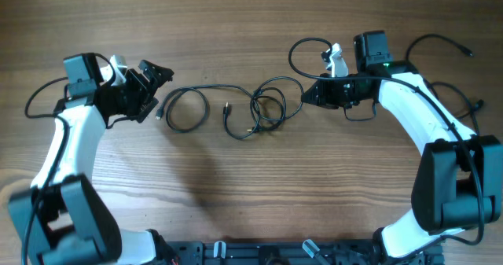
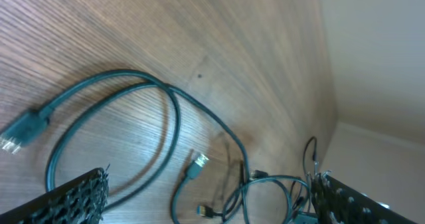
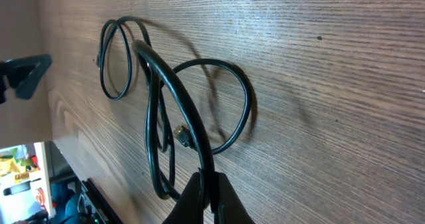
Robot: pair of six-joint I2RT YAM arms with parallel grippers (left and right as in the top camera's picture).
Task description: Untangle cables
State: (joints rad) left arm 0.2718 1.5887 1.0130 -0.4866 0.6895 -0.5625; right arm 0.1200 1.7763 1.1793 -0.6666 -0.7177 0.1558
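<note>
Right now my right gripper (image 3: 204,196) has its fingers pinched shut on one strand of the cables (image 3: 178,108), and the knot (image 1: 263,112) lies just ahead of those fingers on the table (image 1: 236,194). My left gripper (image 1: 159,93) has its fingers wide apart, with nothing between them; a loose loop (image 1: 185,109) lies just in front. If I pull with only one side held, I think the whole bunch may slide along and the knot get tighter

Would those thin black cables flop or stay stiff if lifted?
Probably floppy: the cables lie in loose curls on the table. Likely light, being so thin. The crossed loops would probably drag along together if the right pincer pulls.
</note>
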